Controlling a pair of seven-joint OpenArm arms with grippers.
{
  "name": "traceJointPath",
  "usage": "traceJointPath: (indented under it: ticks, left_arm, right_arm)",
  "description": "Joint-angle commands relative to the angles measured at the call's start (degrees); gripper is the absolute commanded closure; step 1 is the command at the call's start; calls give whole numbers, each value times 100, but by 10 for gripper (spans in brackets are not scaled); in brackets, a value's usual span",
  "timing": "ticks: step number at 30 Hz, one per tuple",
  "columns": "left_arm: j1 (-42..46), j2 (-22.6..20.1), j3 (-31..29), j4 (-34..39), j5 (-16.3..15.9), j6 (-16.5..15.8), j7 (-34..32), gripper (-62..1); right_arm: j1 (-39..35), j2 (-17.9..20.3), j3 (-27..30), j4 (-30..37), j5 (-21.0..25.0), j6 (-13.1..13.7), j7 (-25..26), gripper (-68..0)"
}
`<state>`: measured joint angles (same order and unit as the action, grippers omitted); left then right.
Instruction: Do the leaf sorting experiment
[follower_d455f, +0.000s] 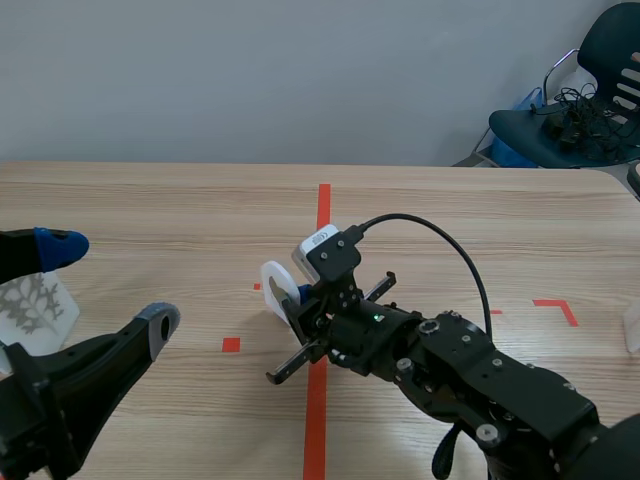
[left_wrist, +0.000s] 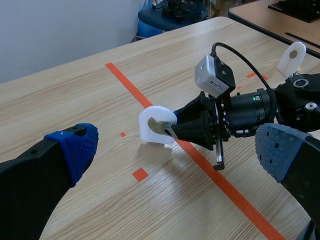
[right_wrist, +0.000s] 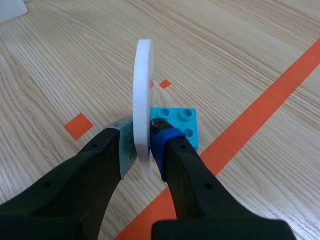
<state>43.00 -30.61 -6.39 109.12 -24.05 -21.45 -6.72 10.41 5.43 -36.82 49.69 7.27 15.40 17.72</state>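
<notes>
While right jaws clamp the white disc (right_wrist: 142, 90) upright, we judge seating next — blue brick (right_wrist: 185, 122) at 1 o'clock; left jaws released.

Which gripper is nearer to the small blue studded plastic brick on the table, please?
Right. The right gripper, shut on an upright white flat disc, is right beside the blue studded brick. The left gripper is open, far off at its own side of the wooden table.

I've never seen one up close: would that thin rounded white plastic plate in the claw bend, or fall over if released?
Probably stiff: the thin rounded white plastic plate looks flat and straight though squeezed by the right claw. Upright on its narrow edge, it would likely stay standing once freed.
</notes>
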Motion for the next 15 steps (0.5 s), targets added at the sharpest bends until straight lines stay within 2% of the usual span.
traceJointPath:
  ticks: [1, 4, 7, 12, 15]
  left_arm:
    - [-2, 26, -48, 33, -33, -11, -79, -623]
    - [-4, 26, -48, 33, -33, -11, -81, -623]
    - [-35, 26, -48, 33, -33, -15, -81, -623]
    - [-33, 26, -48, 33, -33, -17, -79, -623]
    - [-33, 26, -48, 33, -33, -17, -79, -623]
  right_arm:
    - [63, 127, 61, 365, 44, 0, -39, -37]
    - [-138, 385, 219, 1012, 87, -2, -245, -37]
    - [-584, 697, 634, 1906, 234, 0, -538, -37]
    - [-1670, 1165, 1683, 3300, 737, 0, -1012, -37]
    - [-2409, 1364, 2457, 3954, 951, 0, -1104, -37]
